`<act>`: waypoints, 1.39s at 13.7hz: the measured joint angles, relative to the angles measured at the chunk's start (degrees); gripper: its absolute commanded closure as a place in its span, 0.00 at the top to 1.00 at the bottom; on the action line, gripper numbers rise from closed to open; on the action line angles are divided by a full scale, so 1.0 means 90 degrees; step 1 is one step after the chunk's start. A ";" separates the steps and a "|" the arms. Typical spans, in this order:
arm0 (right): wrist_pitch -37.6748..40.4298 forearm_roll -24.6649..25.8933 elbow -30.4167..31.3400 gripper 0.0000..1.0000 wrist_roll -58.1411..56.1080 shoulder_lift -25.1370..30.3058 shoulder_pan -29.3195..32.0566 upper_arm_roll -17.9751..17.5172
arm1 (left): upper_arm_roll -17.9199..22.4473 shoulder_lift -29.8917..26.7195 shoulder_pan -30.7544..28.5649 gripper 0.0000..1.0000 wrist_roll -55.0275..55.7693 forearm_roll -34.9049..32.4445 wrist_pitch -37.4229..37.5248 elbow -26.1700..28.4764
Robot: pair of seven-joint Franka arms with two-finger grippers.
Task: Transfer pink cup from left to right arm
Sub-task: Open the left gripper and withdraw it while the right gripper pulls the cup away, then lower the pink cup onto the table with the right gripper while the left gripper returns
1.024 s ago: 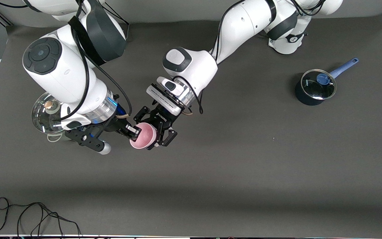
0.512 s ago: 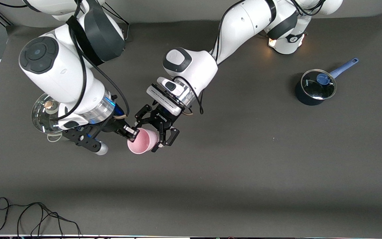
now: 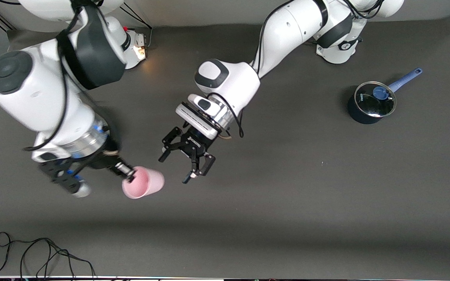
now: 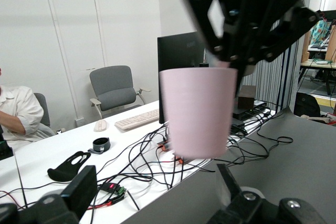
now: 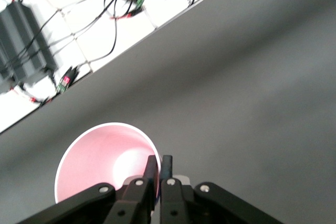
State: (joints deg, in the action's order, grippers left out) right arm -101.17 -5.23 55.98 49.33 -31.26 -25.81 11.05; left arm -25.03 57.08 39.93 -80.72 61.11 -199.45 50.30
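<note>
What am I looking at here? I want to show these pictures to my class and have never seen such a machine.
These are two white robot arms at a dark table. The big picture looks down from a high camera facing them; the other two come from cameras on each arm's wrist. The right gripper pinches the rim of the pink cup, holding it in the air. The left gripper hangs open beside the cup, holding nothing. Its wrist camera shows the cup hanging from the other gripper. Toward the left arm's end of the table stands a dark pot with a glass lid and blue handle. A black cable lies nearest the front camera.
</note>
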 measured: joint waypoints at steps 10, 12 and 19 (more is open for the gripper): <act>0.0010 0.0537 0.0050 0.00 -0.2684 -0.0192 0.1844 0.0205 | 0.0067 -0.1195 -0.3103 1.00 0.0000 -0.0163 0.5105 0.1059; 0.0012 0.0617 0.0128 0.00 -0.3406 -0.0308 0.1926 0.0205 | 0.0083 -0.1359 -0.3981 1.00 0.0007 -0.0350 0.6667 0.1100; -0.1715 0.0618 0.1748 0.00 -0.4108 -0.0413 0.1923 0.0177 | 0.0073 -0.1656 -0.6302 1.00 0.0815 -0.1816 1.0955 0.1090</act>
State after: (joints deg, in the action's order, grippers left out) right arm -116.61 0.34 71.71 12.36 -34.98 -8.50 12.64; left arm -24.37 42.18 -16.79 -73.38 44.76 -100.85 60.10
